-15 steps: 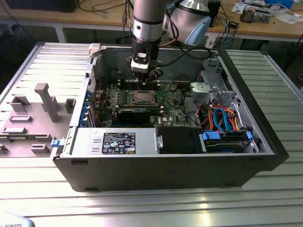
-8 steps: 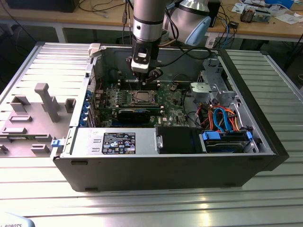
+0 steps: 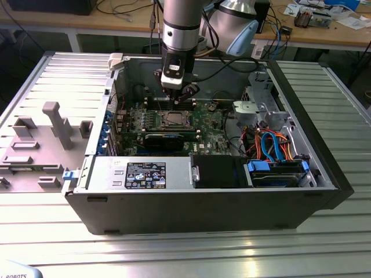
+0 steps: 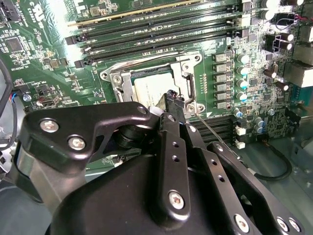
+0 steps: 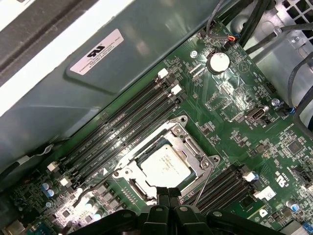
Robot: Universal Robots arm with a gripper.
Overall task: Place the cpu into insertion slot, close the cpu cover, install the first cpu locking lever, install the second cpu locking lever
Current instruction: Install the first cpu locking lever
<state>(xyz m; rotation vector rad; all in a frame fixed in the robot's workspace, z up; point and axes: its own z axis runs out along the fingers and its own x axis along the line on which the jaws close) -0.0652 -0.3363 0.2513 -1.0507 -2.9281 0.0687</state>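
So the cpu (image 5: 165, 165) is sitting flat in the insertion slot (image 5: 128, 172) on the green motherboard (image 5: 234, 103) inside the open computer case (image 3: 203, 208), silver top facing up, with the cpu cover (image 5: 188, 142) already closed down around it. It's square, edges running parallel to the memory slots (image 5: 127, 127) on either side. The gripper (image 5: 168, 197) is right over the socket edge with its fingertips pinched together, seemingly on the thin locking lever (image 4: 211, 131).

Exterior overlooks case; wrist views share cpu (image 5: 165, 165) closely.
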